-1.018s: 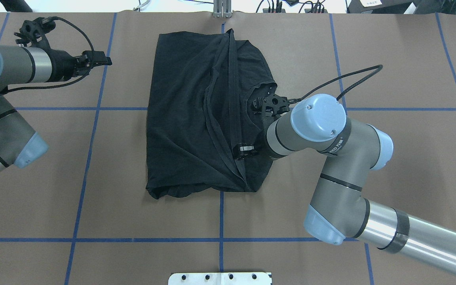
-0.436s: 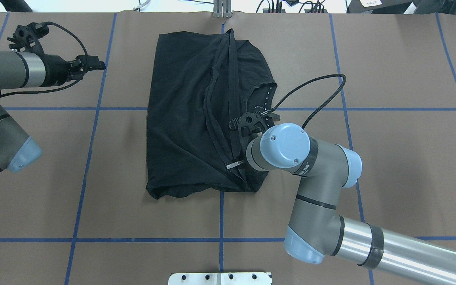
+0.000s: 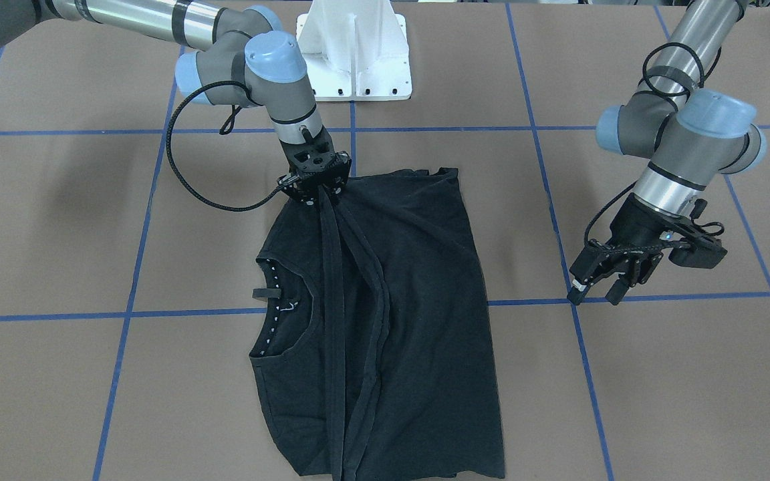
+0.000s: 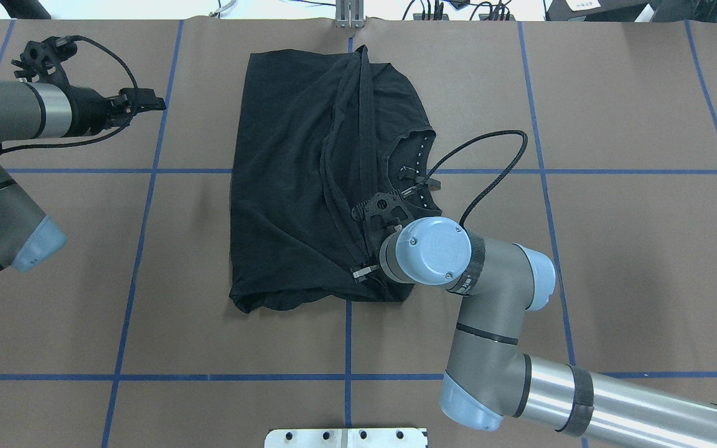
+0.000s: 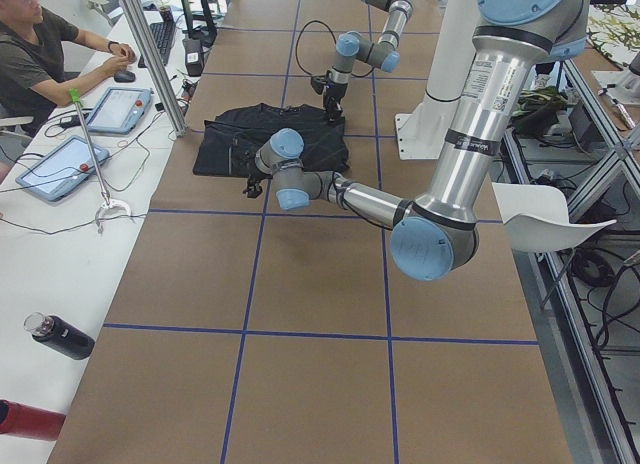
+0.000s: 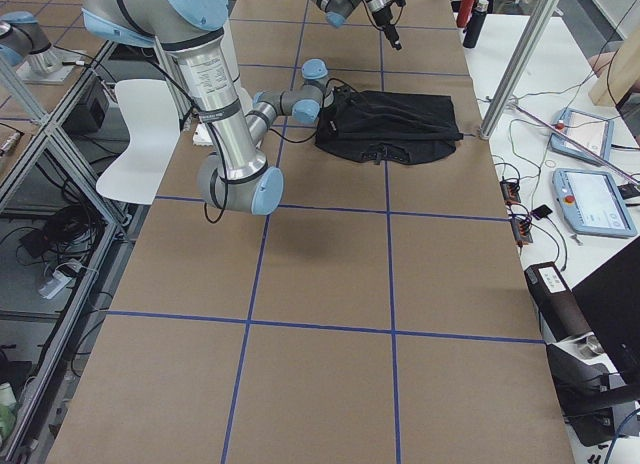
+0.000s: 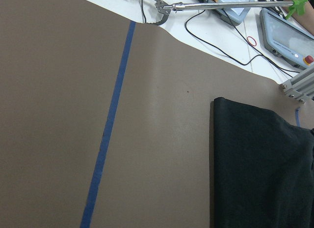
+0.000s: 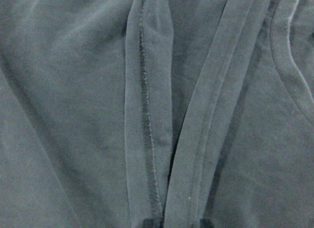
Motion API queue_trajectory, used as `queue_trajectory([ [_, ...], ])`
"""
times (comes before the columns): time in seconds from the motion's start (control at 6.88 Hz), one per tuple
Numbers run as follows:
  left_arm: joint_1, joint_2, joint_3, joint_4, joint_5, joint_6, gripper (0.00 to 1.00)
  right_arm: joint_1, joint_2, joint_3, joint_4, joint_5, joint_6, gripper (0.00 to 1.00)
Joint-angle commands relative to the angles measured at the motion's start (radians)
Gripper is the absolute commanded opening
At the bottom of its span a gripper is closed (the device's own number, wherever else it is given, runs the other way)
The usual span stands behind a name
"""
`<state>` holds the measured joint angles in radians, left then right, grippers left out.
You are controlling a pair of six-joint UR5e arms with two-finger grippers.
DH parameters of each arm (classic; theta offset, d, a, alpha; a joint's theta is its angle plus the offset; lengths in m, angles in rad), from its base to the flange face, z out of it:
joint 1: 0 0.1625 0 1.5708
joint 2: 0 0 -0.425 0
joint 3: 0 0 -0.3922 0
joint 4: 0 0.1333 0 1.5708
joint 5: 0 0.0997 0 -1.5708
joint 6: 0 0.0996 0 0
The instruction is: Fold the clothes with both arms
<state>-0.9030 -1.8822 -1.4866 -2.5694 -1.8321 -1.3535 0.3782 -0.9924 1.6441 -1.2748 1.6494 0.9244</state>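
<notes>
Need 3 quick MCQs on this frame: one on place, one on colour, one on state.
1. Where is the right gripper?
A. Over bare table
B. Over the T-shirt, at its hem edge nearest the robot
C. Beside the white pedestal

2. What colour are the tape lines on the table?
A. Blue
B. Red
C. Yellow

3. What state is the left gripper in?
A. Shut on a sleeve
B. Shut on nothing
C. Open, holding nothing

Answers:
1. B: the right gripper sits over the T-shirt at its robot-side edge.
2. A: the tape lines are blue.
3. C: the left gripper hangs over bare table with its fingers apart.
</notes>
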Motion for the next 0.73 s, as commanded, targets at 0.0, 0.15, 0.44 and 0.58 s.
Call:
queue_trajectory([
  [0.0,0.001,-0.002,0.000,0.000,0.002,-0.003,0.95,-0.005,-0.009,0.000,0.000,-0.005,-0.001,0.00],
  [0.15,0.003,-0.002,0.000,0.000,0.002,-0.003,0.95,-0.005,-0.008,0.002,0.000,-0.003,-0.002,0.00],
  [0.44,0.004,-0.005,0.000,0.000,0.002,-0.006,0.95,-0.001,-0.017,0.028,-0.008,0.006,-0.003,0.00],
  [0.58,0.006,-0.005,0.000,0.000,0.002,-0.007,0.95,0.002,-0.047,0.087,-0.046,0.009,-0.004,0.00],
])
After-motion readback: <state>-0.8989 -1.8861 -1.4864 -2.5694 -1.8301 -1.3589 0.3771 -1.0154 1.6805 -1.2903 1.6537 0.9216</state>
